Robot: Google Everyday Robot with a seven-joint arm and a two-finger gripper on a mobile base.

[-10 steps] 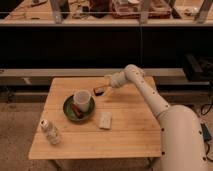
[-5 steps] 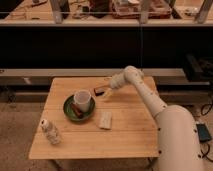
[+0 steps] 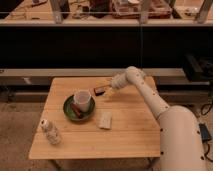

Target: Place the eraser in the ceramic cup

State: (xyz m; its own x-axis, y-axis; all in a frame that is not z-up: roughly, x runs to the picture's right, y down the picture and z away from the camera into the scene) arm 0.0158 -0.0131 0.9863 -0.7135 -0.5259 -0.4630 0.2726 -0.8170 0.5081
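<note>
Wooden boards of a small table (image 3: 130, 135) carry everything we see, and over the far side the white arm's gripper (image 3: 108, 90) hangs low with its jaws spread, grasping nothing. The small dark rectangular eraser with a reddish-brown top (image 3: 99, 90) lies on the boards just beyond its tips. Past the eraser and nearer us, the white round ceramic cup (image 3: 82, 98) stands upright on a dark green round plate (image 3: 67, 109), which also holds a brown stick-like item (image 3: 76, 109); the eraser lies outside the cup.
</note>
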